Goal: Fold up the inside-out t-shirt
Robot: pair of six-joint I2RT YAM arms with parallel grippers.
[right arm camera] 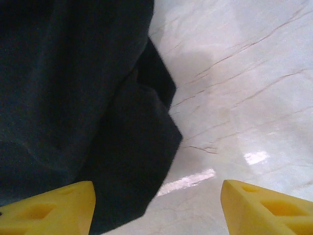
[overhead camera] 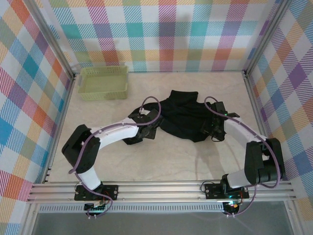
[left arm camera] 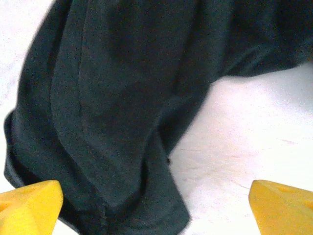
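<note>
At the far left of the worktop (overhead camera: pixel 161 166), close to the back wall, we see a pale green lattice basket (overhead camera: pixel 103 83), well apart from everything else. Moving right, the left arm (overhead camera: pixel 112 134) bends in over the pale surface and ends at the left edge of the inside-out t-shirt (overhead camera: pixel 183 117). The left fingers (left arm camera: pixel 29 205) are spread wide in the wrist view. Their yellow tips sit at the two lower corners, and a hanging fold and hem of black cloth lie between them without being pinched.

The shirt itself lies bunched in a dark, rumpled heap near the middle of the worktop, a little toward the back, with both arms at its sides. We cannot make out a tag.

On the right, the right arm (overhead camera: pixel 244 134) curves in to the shirt's right edge. The right fingers (right arm camera: pixel 54 208) are also parted. One tip is just beside a loose corner of the cloth, the other is over bare marbled worktop, and nothing is gripped.
</note>
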